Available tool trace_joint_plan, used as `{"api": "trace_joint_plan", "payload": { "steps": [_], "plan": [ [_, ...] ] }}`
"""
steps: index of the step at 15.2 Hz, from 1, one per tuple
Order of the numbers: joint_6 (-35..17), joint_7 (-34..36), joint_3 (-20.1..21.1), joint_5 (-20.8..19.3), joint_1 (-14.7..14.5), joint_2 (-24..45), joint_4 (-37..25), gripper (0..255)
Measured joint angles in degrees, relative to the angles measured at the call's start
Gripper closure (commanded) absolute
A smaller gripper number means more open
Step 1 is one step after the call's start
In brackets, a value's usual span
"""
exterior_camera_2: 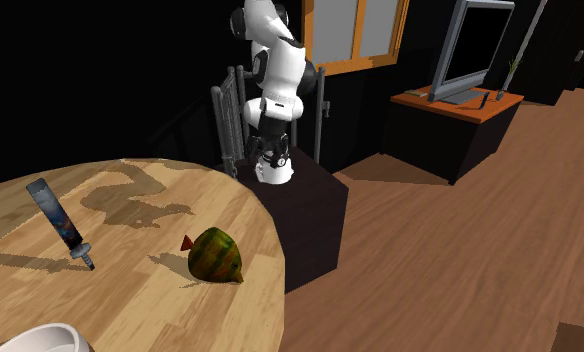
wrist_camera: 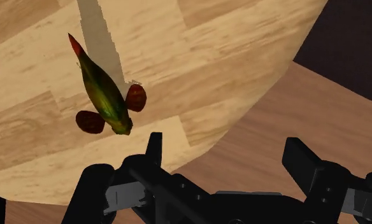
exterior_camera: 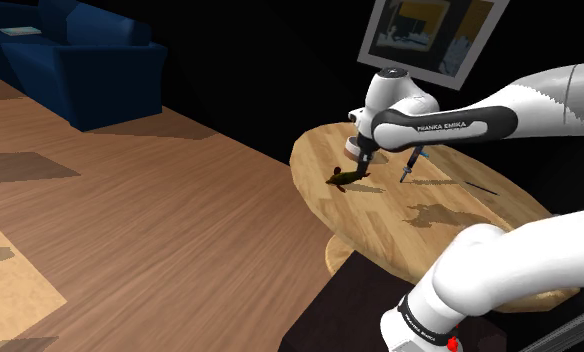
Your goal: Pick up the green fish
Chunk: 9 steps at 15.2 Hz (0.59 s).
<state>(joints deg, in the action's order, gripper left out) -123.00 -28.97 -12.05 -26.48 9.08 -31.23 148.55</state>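
The green fish (exterior_camera: pixel 346 178) lies on the round wooden table (exterior_camera: pixel 450 215), close to its rim. It is olive green with a red tail and two reddish-brown fins (wrist_camera: pixel 105 95). The second exterior view has the fish (exterior_camera_2: pixel 216 255) near the table's edge. My gripper (exterior_camera: pixel 362 166) hangs well above the table, beside the fish on the shoulder view's right. Seen from the wrist, the gripper (wrist_camera: pixel 226 159) is open with nothing between its black fingers (wrist_camera: pixel 154 147). The fish lies ahead of it, off to one finger's side, apart from both. The gripper itself hovers over the table's rim.
A slim dark pen-like tool (exterior_camera: pixel 410 165) stands tilted on its tip on the table (exterior_camera_2: pixel 60 222). A white rounded shape (exterior_camera_2: pixel 40 340) sits at the table's near edge. A blue sofa (exterior_camera: pixel 70 50) stands far off, and wood floor (exterior_camera: pixel 160 230) lies below the rim.
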Motion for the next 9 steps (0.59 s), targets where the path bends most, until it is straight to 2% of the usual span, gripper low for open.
{"api": "trace_joint_plan", "payload": {
  "steps": [9],
  "plan": [
    [-15.77,-6.28,-6.45,-11.65,4.61,16.15,-4.33,0]
  ]
}}
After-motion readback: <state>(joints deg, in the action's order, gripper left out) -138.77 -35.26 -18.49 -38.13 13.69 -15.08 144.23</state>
